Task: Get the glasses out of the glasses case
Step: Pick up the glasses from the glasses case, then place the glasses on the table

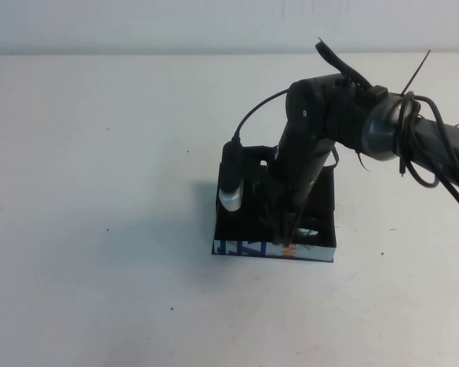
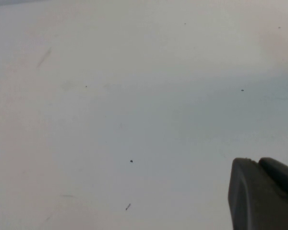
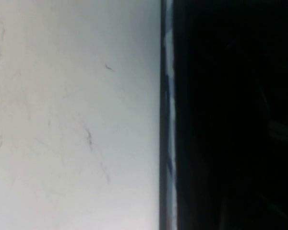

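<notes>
The glasses case [image 1: 237,225] is a shallow black box with a white front edge printed in blue and orange, near the table's middle. My right gripper [image 1: 288,232] reaches down from the right into the case, near its front edge. The glasses are mostly hidden under the arm; a small pale glint [image 1: 309,229] shows beside the gripper. In the right wrist view the case's white edge [image 3: 169,120] runs beside a dark interior where nothing can be made out. My left gripper [image 2: 258,163] is out of the high view; in its wrist view its dark tips sit together above bare table.
The white table [image 1: 99,153] surrounds the case on all sides, with only small dark specks on it. The right arm's cables [image 1: 413,145] hang above the table's right side. A pale wall runs along the back.
</notes>
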Robot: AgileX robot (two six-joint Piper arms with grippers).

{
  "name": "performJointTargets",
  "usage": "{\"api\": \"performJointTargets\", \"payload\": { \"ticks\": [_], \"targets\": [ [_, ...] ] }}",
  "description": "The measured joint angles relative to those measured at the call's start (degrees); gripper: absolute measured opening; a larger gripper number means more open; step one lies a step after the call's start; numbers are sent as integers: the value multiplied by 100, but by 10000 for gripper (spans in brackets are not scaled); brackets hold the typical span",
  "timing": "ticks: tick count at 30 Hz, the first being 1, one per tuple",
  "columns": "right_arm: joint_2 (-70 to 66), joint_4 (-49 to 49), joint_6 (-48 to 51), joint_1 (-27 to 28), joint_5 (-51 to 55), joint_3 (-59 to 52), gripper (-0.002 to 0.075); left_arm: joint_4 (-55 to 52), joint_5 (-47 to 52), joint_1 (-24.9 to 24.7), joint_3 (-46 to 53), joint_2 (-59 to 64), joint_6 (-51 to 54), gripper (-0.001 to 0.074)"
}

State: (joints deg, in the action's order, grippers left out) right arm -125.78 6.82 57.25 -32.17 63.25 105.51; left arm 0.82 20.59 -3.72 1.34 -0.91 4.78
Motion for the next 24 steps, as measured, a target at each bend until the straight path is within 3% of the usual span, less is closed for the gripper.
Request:
{"api": "performJointTargets", "payload": {
  "ticks": [2, 9, 14, 17, 24],
  "targets": [
    [79, 0, 0, 0, 0, 0, 65, 0, 0, 0, 0, 0, 0, -5],
    [792, 0, -683, 179, 488, 285, 54, 0, 0, 0, 0, 0, 0, -4],
    [1742, 24, -3088, 728, 652, 175, 54, 0, 0, 0, 0, 0, 0, -4],
    [2396, 112, -4249, 1166, 664, -533, 54, 0, 0, 0, 0, 0, 0, -4],
    [3754, 286, -5470, 2062, -179, -3127, 54, 0, 0, 0, 0, 0, 0, -4]
  ]
}}
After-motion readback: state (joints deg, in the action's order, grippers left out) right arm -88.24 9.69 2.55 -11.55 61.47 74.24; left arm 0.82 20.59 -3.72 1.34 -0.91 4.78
